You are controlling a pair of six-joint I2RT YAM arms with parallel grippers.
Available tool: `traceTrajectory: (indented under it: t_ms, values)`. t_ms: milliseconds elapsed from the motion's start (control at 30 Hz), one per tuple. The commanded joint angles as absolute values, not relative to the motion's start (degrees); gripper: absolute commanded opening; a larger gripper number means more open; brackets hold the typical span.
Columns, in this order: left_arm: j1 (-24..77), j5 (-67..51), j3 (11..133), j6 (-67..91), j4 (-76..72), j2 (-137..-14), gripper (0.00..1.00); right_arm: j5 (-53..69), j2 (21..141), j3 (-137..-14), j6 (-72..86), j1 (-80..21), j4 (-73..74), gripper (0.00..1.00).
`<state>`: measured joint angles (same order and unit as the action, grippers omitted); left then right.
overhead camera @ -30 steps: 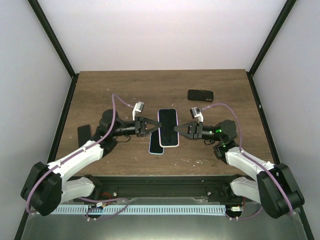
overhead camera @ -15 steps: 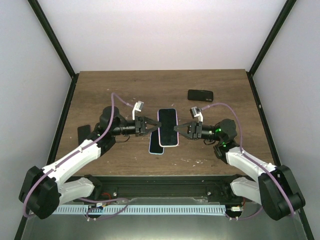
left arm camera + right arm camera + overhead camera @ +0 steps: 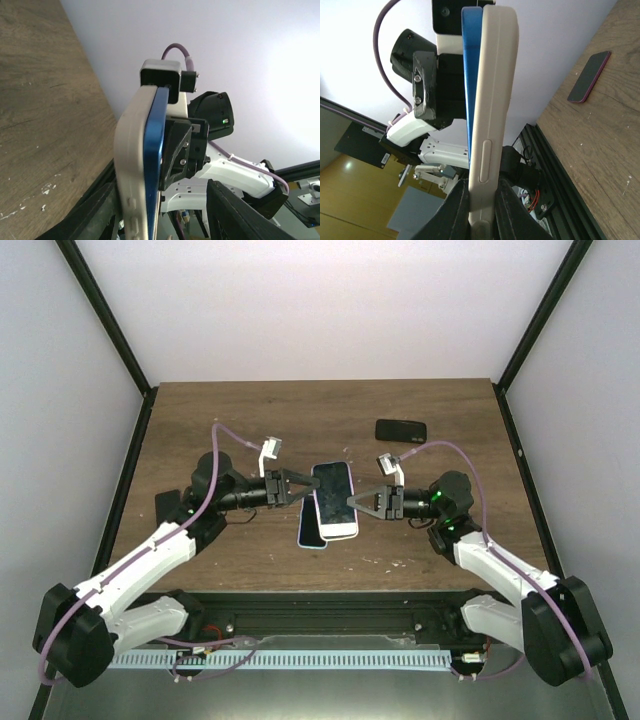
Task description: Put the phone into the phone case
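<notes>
A white phone case [image 3: 334, 498] with a blue phone [image 3: 155, 160] lying against its open face is held off the table between my two grippers. In the right wrist view the case [image 3: 487, 100] stands edge-on, with the phone [image 3: 468, 65] along its left side. My right gripper [image 3: 481, 182] is shut on the case's edge; it also shows in the top view [image 3: 355, 502]. My left gripper [image 3: 297, 490] is open around the opposite edge. In the left wrist view [image 3: 160, 185] one finger [image 3: 97, 212] is beside the case [image 3: 131, 165], and the other finger [image 3: 235, 215] is well apart.
A dark slab with a pale rim [image 3: 311, 531] lies on the wooden table [image 3: 250, 410] under the held pair. A black slab [image 3: 401, 430] lies at the back right. Another [image 3: 168, 506] lies at the left, also in the right wrist view [image 3: 588, 77].
The held case and phone have tilted and shifted a little toward the left. My left arm has risen a little and my right gripper has barely moved.
</notes>
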<state>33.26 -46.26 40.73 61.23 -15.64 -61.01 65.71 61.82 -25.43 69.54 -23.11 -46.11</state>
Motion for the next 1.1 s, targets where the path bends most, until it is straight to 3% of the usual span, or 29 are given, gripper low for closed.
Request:
traceTrajectory:
  t_ms: [0, 133, 367, 433, 733, 900, 1067]
  values:
    - [33.11, -44.95, 44.18, 59.53, -14.57, -61.74, 0.48, 67.4, 59.79, -25.84, 67.42, -23.55, -47.61, 0.1]
    - [33.06, -44.48, 44.21, 59.93, -15.34, -62.29, 0.37, 67.83, 59.21, -25.39, 67.24, -23.55, -47.59, 0.1]
    - [33.12, -44.19, 44.03, 59.53, -15.83, -62.75, 0.05, 68.35, 58.97, -25.27, 66.61, -23.51, -46.6, 0.1]
    - [33.02, -44.01, 44.03, 58.77, -15.19, -62.71, 0.0, 68.27, 58.91, -25.09, 66.33, -23.55, -46.18, 0.1]
    - [33.04, -41.61, 45.67, 53.32, -8.38, -61.08, 0.02, 66.37, 57.39, -25.05, 65.63, -23.55, -43.46, 0.1]
    - [33.06, -43.84, 44.53, 56.4, -11.82, -61.22, 0.42, 63.15, 56.78, -25.29, 68.67, -23.55, -47.04, 0.1]
    - [33.05, -46.9, 41.43, 59.83, -17.65, -62.92, 0.48, 60.91, 57.14, -26.34, 70.91, -23.55, -49.42, 0.11]
